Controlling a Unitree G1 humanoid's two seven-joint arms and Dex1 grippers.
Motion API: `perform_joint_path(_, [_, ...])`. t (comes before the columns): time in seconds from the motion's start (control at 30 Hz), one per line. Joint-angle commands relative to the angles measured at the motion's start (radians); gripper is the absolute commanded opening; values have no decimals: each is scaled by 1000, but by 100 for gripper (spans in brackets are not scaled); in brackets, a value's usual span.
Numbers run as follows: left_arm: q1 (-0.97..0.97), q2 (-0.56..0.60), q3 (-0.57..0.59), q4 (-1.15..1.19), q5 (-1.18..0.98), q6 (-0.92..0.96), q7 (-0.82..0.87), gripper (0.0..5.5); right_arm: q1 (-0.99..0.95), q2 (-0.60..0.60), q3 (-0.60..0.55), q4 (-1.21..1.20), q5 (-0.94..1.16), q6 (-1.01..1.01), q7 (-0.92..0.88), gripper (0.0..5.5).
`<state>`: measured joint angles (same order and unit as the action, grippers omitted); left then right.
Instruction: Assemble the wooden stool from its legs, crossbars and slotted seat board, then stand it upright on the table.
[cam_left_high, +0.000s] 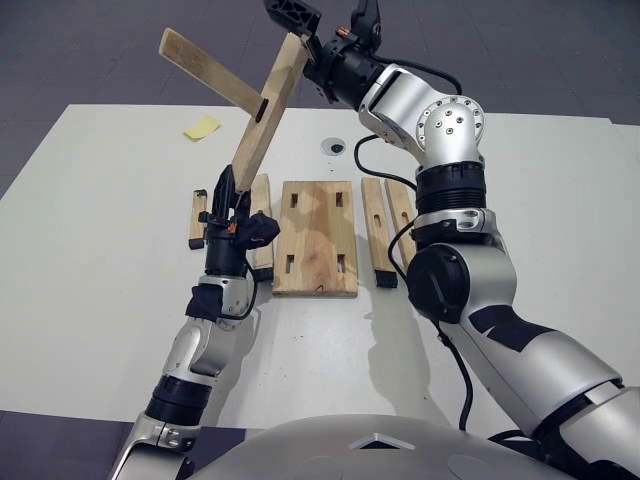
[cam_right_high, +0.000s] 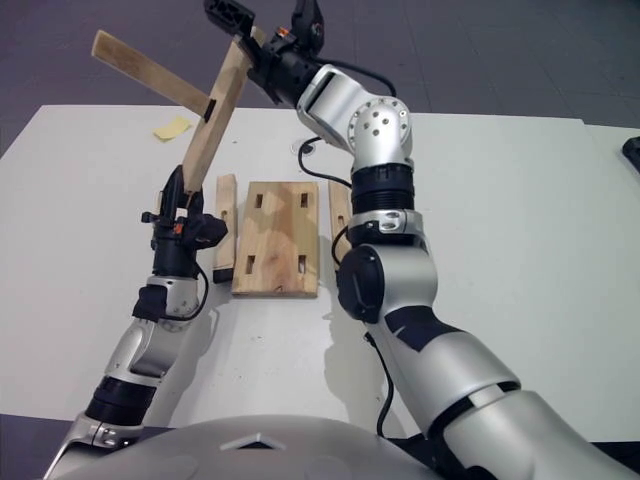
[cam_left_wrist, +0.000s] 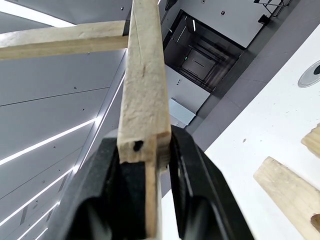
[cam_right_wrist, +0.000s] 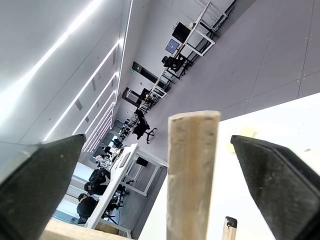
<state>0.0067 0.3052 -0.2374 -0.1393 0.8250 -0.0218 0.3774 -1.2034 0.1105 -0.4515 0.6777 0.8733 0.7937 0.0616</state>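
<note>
Left eye view: my left gripper (cam_left_high: 228, 205), left of centre, is clamped on the lower end of a stool leg (cam_left_high: 262, 125). The leg's long axis climbs up and rightward. A crossbar (cam_left_high: 205, 68) sits in its slot and juts to the upper left. My right gripper (cam_left_high: 322, 30), at the top edge, stands wide around the leg's upper end. The slotted seat board (cam_left_high: 317, 237) lies flat on the surface (cam_left_high: 120, 200) at centre.

Right eye view: same arrangement.

Left wrist view: both fingers pinch the leg's end.

Right wrist view: the leg's tip stands between spread fingers with gaps either side. I judge this arm best placed to close on it.
</note>
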Motion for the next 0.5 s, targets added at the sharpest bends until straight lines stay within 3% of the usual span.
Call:
perform_joint_path(0.03, [-2, 11, -5, -12, 22, -16, -8, 102, -32, -6, -3, 31, -9, 0, -18, 480])
perform_joint_path(0.5, [-7, 21, 2, -13, 41, -17, -8, 102, 9, -13, -22, 2, -3, 75, -81, 258])
